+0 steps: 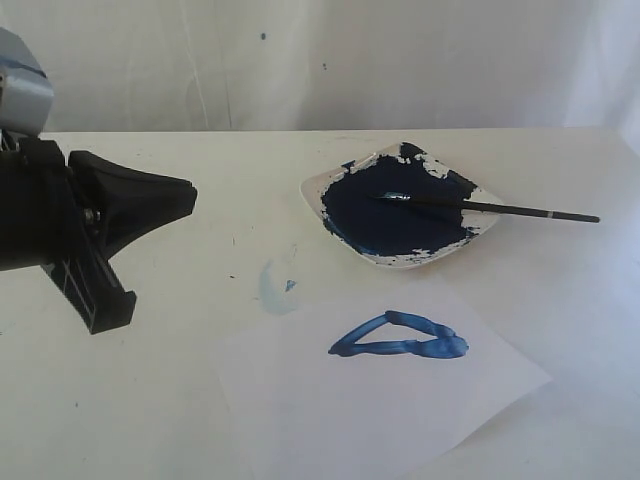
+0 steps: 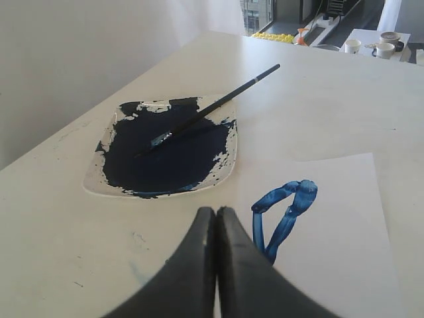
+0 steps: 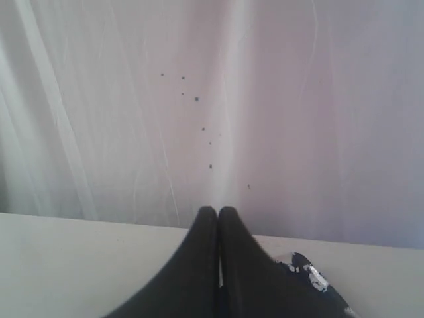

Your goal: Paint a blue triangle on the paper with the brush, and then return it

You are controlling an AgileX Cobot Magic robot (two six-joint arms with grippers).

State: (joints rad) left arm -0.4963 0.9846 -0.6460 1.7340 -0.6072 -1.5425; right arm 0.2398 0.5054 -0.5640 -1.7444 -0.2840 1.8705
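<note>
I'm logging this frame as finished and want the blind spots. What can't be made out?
1. Exterior view: the frame cuts off the paper at its near corner.
2. Left wrist view: the left gripper covers the blue triangle at one corner.
3. Both: the brush has its bristles lost against dark paint in the dish.
4. The right gripper is outside the exterior view; its camera faces the curtain.

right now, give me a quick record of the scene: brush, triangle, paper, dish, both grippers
brush: lying across the paint dish, bristle end in the blue paint, handle out past the rim; not held
blue triangle: closed outline on the paper, blobby corners
paper: flat on the table, beside the dish
smudge: pale blue, on the table, off the paper
left gripper: shut, empty, apart from the brush
right gripper: shut, empty
</note>
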